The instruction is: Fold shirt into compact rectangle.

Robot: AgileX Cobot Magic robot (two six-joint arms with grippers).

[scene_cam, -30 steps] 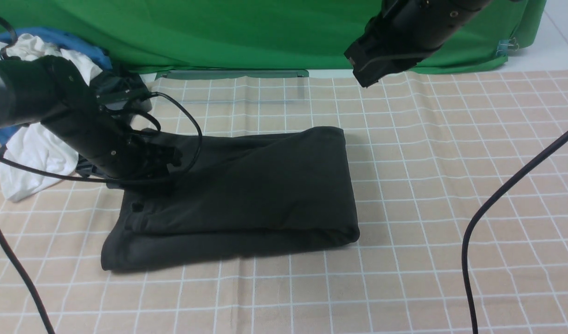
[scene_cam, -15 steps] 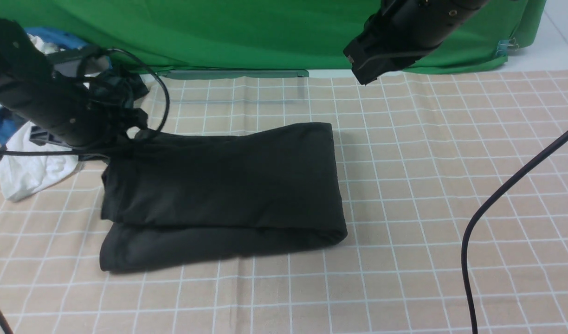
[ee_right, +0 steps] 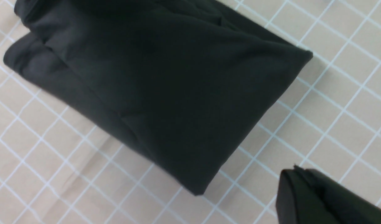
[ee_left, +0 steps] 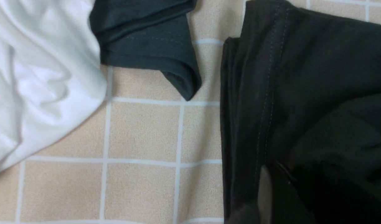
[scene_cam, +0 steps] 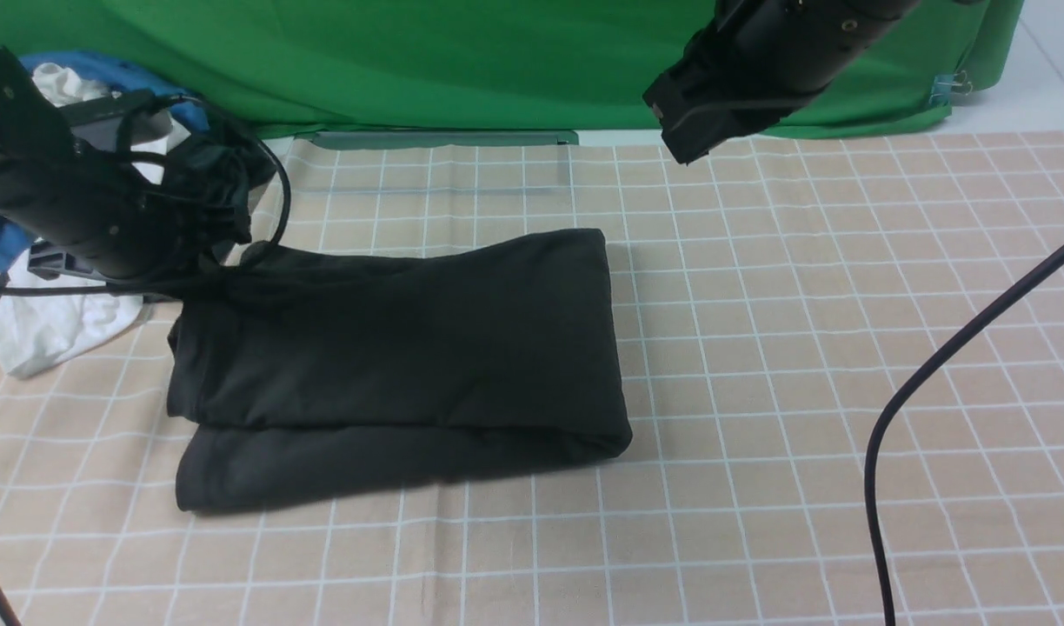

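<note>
The black shirt (scene_cam: pixel 393 348) lies folded into a thick rectangle on the checked cloth, with no print or label showing. Its lower layer sticks out along the near edge. My left gripper (scene_cam: pixel 203 276) sits low at the shirt's far-left corner, mostly hidden behind its own arm. In the left wrist view the left gripper (ee_left: pixel 280 174) is partly open at the shirt's stitched edge (ee_left: pixel 265 93), with one pale finger (ee_left: pixel 266 193) pressed into the fabric. My right gripper (scene_cam: pixel 681 139) hangs high over the back of the table, shut and holding nothing. In the right wrist view its tip (ee_right: pixel 294 174) is away from the shirt (ee_right: pixel 153 87).
A white garment (scene_cam: pixel 49 322) and a dark grey garment (ee_left: pixel 147 40) lie just left of the shirt, with blue cloth (scene_cam: pixel 106 69) behind. A black cable (scene_cam: pixel 914 391) curves over the right side. A green backdrop (scene_cam: pixel 454 61) closes the far edge.
The whole shirt has slid to the left across the cloth, pulled by my left gripper, which moved left and back. The right arm has stayed still.
</note>
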